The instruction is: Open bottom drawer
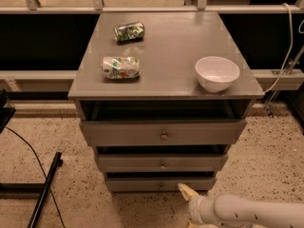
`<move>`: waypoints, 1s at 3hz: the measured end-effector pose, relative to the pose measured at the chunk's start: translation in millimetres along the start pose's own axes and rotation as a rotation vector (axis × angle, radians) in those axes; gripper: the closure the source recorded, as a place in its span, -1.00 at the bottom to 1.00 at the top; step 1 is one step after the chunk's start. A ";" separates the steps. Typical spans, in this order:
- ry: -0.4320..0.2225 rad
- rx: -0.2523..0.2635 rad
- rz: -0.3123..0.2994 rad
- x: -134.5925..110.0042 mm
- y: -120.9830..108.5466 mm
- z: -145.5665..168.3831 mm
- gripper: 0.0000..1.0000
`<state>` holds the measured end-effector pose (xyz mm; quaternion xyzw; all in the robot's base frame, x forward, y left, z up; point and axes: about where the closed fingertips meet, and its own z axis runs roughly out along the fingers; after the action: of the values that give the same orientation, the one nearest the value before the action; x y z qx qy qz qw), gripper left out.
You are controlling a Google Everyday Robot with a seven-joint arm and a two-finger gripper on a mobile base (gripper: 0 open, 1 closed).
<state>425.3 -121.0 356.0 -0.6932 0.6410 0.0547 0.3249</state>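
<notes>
From where I stood, the pincer (186, 192) hung low over the speckled floor, at the end of a pale arm (247, 213) stretching in from the right, and it was wide open. Just beyond it and slightly to its left sat the bottom drawer (133, 184), the slimmest front of the grey table (166, 87), and it looked shut. Its small round knob (160, 185) was near the pincer's tip but not touching it. I judged the drawer stiff, plain wood, probably light, likely to slide straight out. The knob was the only place to take hold, and being small smooth metal it might slip unless gripped squarely. High above the pincer, a white bowl (217, 73) and two crushed cans (121, 67) rested on the table, so a jerky pull seemed unwise
</notes>
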 end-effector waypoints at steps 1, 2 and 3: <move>0.028 0.008 0.028 10.2 -3.7 7.1 -1.00; 0.029 0.048 0.065 39.1 -7.9 18.0 -1.00; -0.009 0.121 0.109 75.5 -9.1 22.5 -1.00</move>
<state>454.4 -174.0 304.8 -0.6360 0.6785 0.0366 0.3658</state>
